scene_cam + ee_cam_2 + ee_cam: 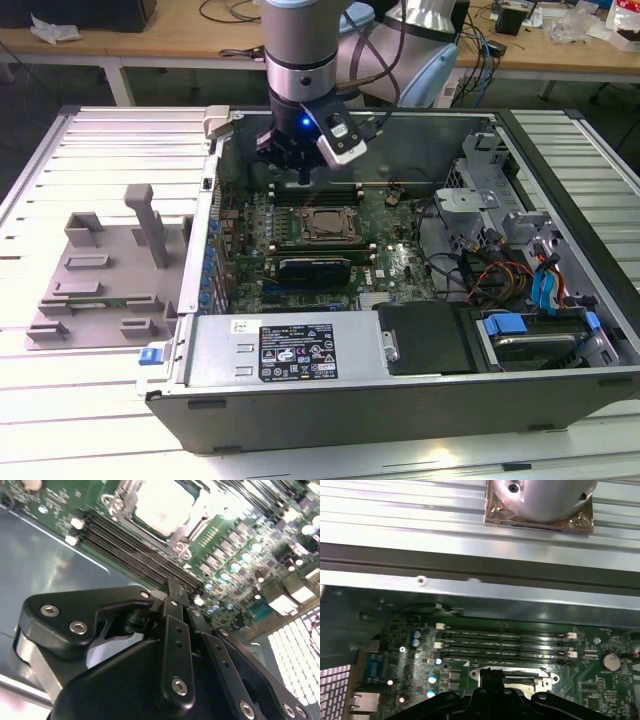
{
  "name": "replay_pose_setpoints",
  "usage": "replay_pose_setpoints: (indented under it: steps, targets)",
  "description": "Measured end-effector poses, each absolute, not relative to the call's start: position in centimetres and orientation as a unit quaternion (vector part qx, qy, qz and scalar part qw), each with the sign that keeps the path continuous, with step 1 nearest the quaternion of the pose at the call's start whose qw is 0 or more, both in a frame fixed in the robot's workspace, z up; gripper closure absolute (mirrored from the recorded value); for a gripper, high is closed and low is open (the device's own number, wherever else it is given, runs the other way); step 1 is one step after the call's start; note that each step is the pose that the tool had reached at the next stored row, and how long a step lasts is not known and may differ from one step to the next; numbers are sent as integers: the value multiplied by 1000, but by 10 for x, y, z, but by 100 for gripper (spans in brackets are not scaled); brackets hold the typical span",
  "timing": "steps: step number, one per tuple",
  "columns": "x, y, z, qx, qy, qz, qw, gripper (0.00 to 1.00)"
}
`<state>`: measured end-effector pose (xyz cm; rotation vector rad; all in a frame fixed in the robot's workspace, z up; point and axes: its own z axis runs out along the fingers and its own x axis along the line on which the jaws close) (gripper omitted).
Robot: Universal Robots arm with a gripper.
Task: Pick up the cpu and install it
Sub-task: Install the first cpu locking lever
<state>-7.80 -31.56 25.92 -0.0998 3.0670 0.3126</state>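
Tool (300, 170) hangs on the grey and silver arm inside the open computer case (400, 400), just above the far edge of the green motherboard (400, 262) in the exterior view, with a small blue light lit on its body. In the second wrist view the tool (175, 592) is matte black, built of bolted link bars with round silver screw heads, and its two fingers come together at a narrow tip with nothing visible between them; the jaws look closed and empty.

The cpu (328, 224) sits flat in the metal-framed socket near the middle of the motherboard, close below the tool. In the second wrist view the cpu (162, 507) shows as a pale, smooth square lid washed out by glare, ringed by a silvery frame (115, 502). Beside it run long black memory slots (502, 642) with white end clips, four parallel rows in the first wrist view, and small round capacitors with shiny tops.

A white sticker and a black label (298, 352) with fine print lie on the grey metal box at the case's near side; the writing cannot be made out. On the exterior view's left a grey plastic fixture (100, 275) with upright blocks rests on the ribbed aluminium bench (60, 380).
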Motion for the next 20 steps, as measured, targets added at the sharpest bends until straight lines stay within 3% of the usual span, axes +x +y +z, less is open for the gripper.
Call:
replay_pose_setpoints:
  steps: [20]
  targets:
    - [-67,-316,250,-32,994,101,28,89]
